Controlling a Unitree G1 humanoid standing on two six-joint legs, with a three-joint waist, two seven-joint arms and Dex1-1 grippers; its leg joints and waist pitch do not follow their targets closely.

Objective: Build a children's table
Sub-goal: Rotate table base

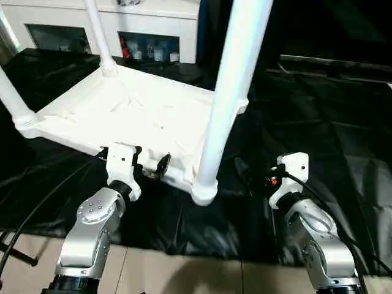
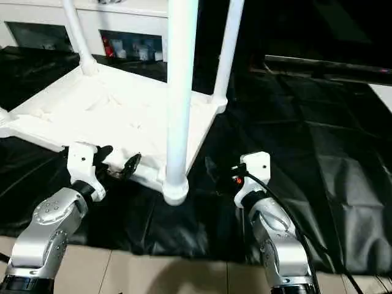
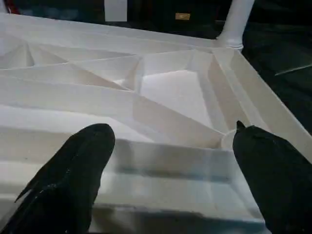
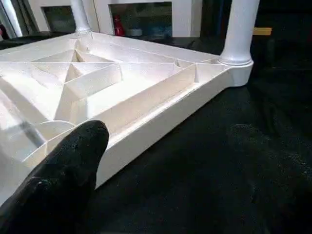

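Observation:
The children's table [image 1: 122, 110] lies upside down on a black cloth, its ribbed underside facing up. White legs stand in its corner sockets: one at the near corner [image 1: 223, 104], one at the far corner [image 1: 98, 30], one at the left corner [image 1: 12, 98] and one at the right corner [image 2: 229, 49]. My left gripper [image 1: 150, 164] is open at the table's near rim [image 3: 170, 165], with a black finger [image 3: 73, 175] on each side and nothing gripped. Just right of the near corner, my right gripper [image 1: 250, 174] hangs open over the cloth; one finger [image 4: 68, 175] shows beside the rim.
The black cloth [image 1: 318, 135] covers the floor under and to the right of the table. A white cabinet [image 1: 153, 18] with shelf openings stands behind. Pale floor tiles [image 1: 184, 275] lie at the near edge. Black cables [image 1: 37, 208] run at the left.

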